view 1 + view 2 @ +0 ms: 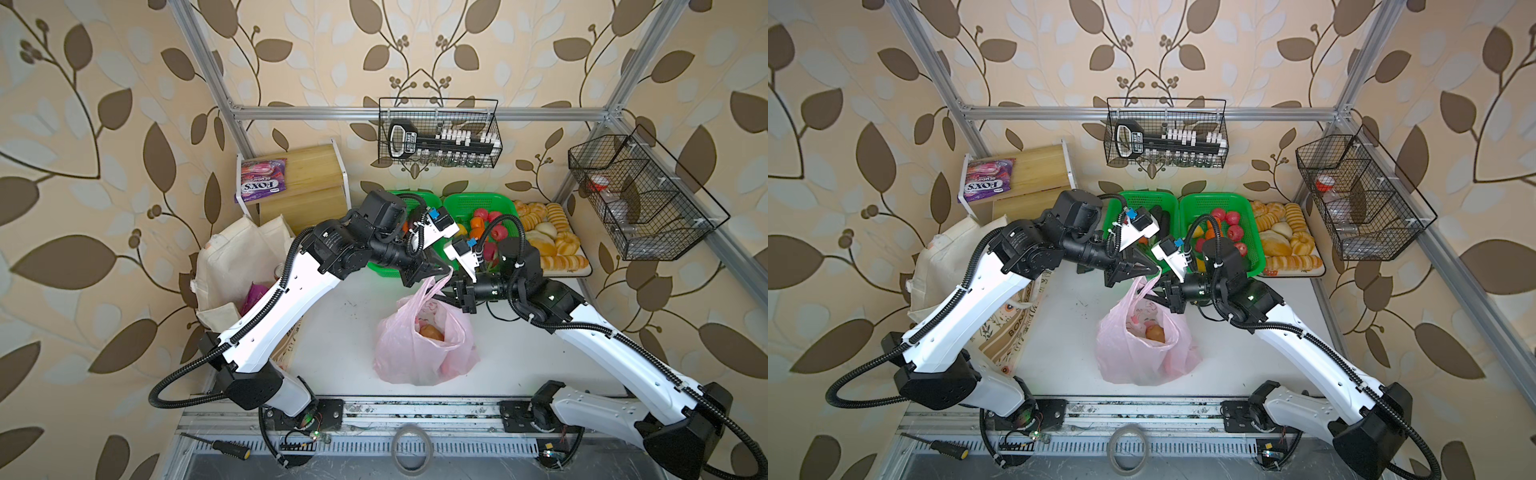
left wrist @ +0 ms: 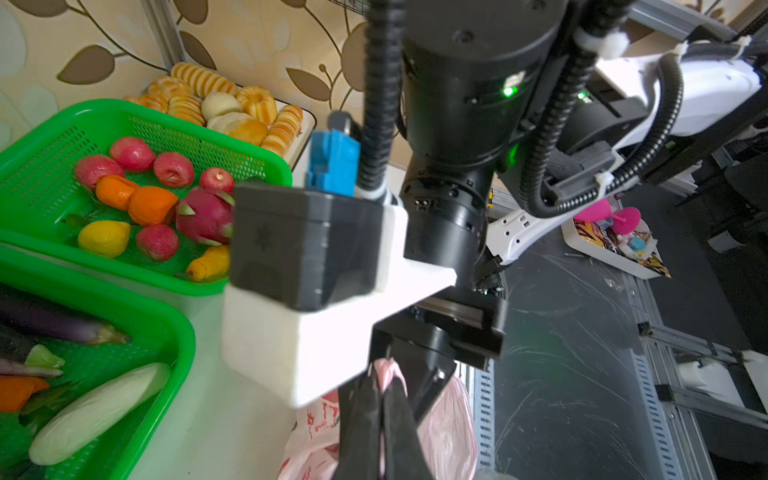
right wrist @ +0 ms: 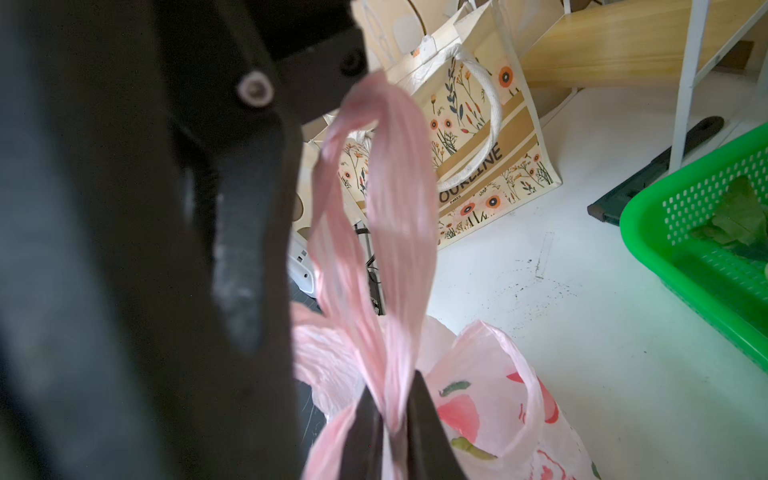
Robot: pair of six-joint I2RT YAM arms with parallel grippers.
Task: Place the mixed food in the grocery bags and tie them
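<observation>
As the left hand (image 1: pixel 445 271) pinches the tip of a handle loop (image 3: pixel 386 187) of the pink plastic bag (image 1: pixel 415 357) above the table (image 1: pixel 340 332), the right hand (image 3: pixel 392 390) meets it from the opposite side, just below. Seen from the right wrist, the twisted loop runs up between the right hand's two dark fingers (image 3: pixel 424 419), which sit close on either side of it; whether they press the plastic or merely flank it cannot be told. The left hand's fingers are together on the plastic, holding that loop taut over the bag's mouth. The printed bag stands at the middle of the table in both top views, its mouth open, a brown potato (image 1: pixel 432 332) showing inside. At 9 o'clock from the bag the cream canvas tote (image 1: pixel 232 257) stands by the wall, a purple packet (image 1: pixel 254 296) in its opening. At 12 o'clock sit two green baskets (image 1: pixel 1221 199), one with fruit, with bread rolls (image 1: pixel 548 239) at 1 o'clock. At 11 o'clock a purple-pink FOX'S packet (image 1: pixel 262 180) lies on a wooden shelf (image 1: pixel 307 170). A black wire basket (image 1: pixel 440 133) hangs on the frame rail farther out at 12 o'clock, another at 2 o'clock.
</observation>
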